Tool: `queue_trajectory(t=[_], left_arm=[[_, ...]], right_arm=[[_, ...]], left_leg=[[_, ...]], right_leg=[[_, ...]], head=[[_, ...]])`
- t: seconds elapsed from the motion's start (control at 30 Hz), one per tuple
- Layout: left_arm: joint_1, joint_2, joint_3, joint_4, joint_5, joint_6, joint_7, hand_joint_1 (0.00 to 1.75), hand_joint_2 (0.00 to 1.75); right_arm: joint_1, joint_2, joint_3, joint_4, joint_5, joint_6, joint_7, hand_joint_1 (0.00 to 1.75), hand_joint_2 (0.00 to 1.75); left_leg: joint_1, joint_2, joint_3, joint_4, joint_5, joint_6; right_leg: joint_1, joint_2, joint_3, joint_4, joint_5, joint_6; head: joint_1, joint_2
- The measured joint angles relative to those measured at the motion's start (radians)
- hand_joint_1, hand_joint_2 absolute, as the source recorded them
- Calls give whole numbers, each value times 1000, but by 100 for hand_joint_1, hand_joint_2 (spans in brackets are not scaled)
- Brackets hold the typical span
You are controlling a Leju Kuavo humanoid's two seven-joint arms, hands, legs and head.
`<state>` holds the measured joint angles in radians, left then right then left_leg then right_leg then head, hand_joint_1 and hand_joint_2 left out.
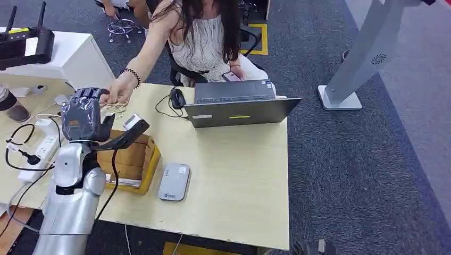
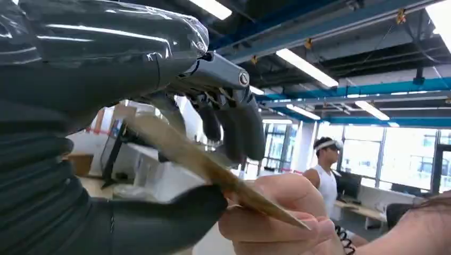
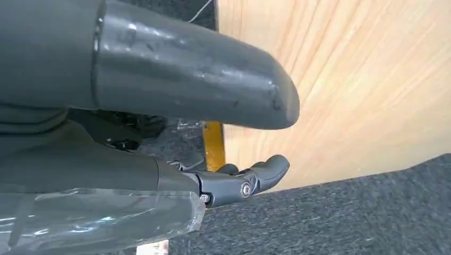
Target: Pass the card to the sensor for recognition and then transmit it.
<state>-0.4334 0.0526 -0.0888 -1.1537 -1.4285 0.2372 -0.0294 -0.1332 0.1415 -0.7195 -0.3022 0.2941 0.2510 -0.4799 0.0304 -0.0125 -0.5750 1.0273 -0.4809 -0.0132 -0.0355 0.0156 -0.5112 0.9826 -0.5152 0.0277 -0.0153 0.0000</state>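
Light wood desk [image 1: 239, 180] on dark grey carpet [image 1: 361, 175]. On the desk: an open laptop [image 1: 239, 103] at the far edge, a black mouse [image 1: 177, 98] with cable beside it, a grey sensor [image 1: 174, 181] near the front, a wooden box [image 1: 130, 162] just beside the sensor. A white power strip [image 1: 40, 154] lies on the adjoining desk.

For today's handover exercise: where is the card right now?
In the head view the card is at the table's far left, between the left hand and a person's hand, above the wooden box.
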Motion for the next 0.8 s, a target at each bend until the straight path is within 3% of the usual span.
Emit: queue_trajectory(t=[0.17,0.8], left_arm=[[-39,26,-41,31,-96,23,42,175,175],[-44,36,-58,38,-95,21,47,175,175]], right_arm=[[-7,5,0,4,10,-3,16,0,0],[-10,11,2,9,2,-3,13,0,0]], left_leg=[[0,0,0,0,0,0],[0,0,0,0,0,0]], right_leg=[[0,0,0,0,0,0],[0,0,0,0,0,0]], head=[[0,0],[0,0]])
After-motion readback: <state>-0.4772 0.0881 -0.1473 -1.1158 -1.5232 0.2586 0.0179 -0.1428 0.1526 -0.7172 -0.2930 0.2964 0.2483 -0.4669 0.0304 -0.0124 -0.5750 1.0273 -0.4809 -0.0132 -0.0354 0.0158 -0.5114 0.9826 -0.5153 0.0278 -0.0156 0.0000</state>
